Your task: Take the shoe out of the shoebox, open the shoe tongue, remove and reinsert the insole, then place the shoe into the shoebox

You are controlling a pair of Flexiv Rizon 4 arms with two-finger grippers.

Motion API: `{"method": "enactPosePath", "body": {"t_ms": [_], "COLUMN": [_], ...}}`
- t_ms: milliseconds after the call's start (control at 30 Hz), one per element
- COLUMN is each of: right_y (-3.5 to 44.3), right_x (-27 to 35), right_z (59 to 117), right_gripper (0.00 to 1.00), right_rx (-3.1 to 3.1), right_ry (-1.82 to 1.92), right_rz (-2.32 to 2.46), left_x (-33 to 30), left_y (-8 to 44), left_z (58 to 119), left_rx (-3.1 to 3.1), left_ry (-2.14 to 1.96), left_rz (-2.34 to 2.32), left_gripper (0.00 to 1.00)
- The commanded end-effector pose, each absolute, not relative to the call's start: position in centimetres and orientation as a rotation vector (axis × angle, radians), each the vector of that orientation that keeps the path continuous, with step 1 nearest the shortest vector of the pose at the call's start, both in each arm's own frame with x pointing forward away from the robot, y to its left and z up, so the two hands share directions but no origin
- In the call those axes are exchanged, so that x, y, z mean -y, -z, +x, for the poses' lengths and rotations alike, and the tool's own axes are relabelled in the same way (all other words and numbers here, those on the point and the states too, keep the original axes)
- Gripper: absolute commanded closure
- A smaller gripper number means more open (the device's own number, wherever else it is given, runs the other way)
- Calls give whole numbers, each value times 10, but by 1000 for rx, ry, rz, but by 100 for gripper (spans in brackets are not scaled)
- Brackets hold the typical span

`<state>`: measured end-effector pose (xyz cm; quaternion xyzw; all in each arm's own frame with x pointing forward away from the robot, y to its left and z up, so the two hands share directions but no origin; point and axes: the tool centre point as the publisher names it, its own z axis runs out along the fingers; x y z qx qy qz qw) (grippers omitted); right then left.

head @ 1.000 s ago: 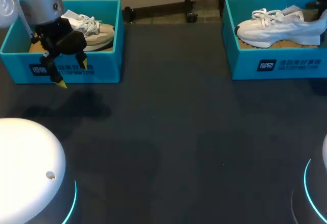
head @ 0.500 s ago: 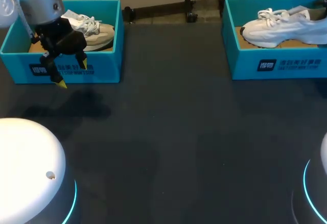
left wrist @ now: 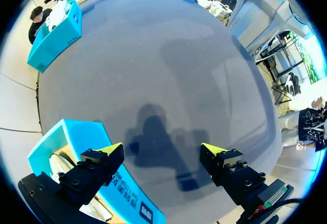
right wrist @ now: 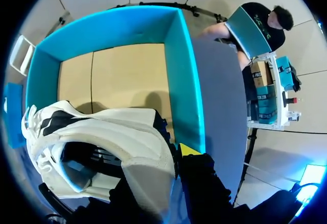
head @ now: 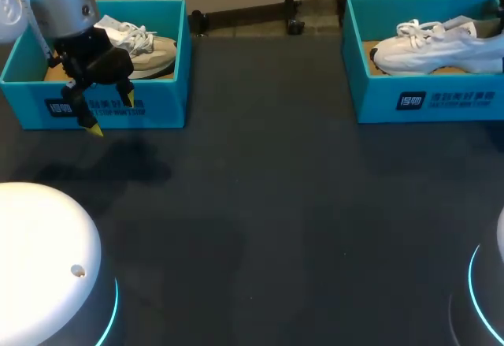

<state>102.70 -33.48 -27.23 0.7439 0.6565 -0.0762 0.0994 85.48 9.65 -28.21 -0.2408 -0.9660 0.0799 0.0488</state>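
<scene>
- Head view: white shoe (head: 433, 46) is over the right shoebox (head: 425, 102) at the far right, heel toward the right edge. It does not look fully down in the box yet.
- Right wrist view: right pincer (right wrist: 163, 163) appears clamped on the heel collar. One yellow tip shows just beside the box wall; the other finger is hidden behind the shoe. Bare cardboard floor of the box lies ahead.
- Judgement: the last step (put the shoe back) is under way and not finished. Lowering the shoe the rest of the way into the box and letting go are left.
- Left pincer (head: 111, 113) is spread wide and holds nothing. It hangs just in front of the near wall of the left shoebox (head: 150, 109), which holds a beige shoe (head: 150, 50).
- Surface (head: 276, 204): dark and matte, with the two boxes at its far left and far right, well apart. The left arm's shadow falls near the left box.
- Room: nothing beyond the edges touches the task's things.
</scene>
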Motion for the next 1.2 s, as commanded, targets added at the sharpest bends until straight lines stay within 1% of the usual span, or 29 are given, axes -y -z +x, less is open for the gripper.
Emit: {"method": "enactPosePath", "body": {"t_ms": [33,200,700,1200], "right_y": [275,283,309,330], "right_x": [334,335,341,349], "right_z": [1038,1040,1023,1030], "right_gripper": [100,100,100,100], "right_rx": [-1943,-1954,-1980,-2035], "right_ry": [227,226,258,235], "right_rz": [2196,2193,2219,2196], "left_x": [-97,-97,-97,-97], "left_y": [282,282,282,282], "left_z": [854,854,854,854], "left_rx": [2945,2945,2945,2945], "left_ry": [-243,-243,-243,-243], "left_rz": [-736,-736,-736,-736], "left_gripper": [0,0,0,0]}}
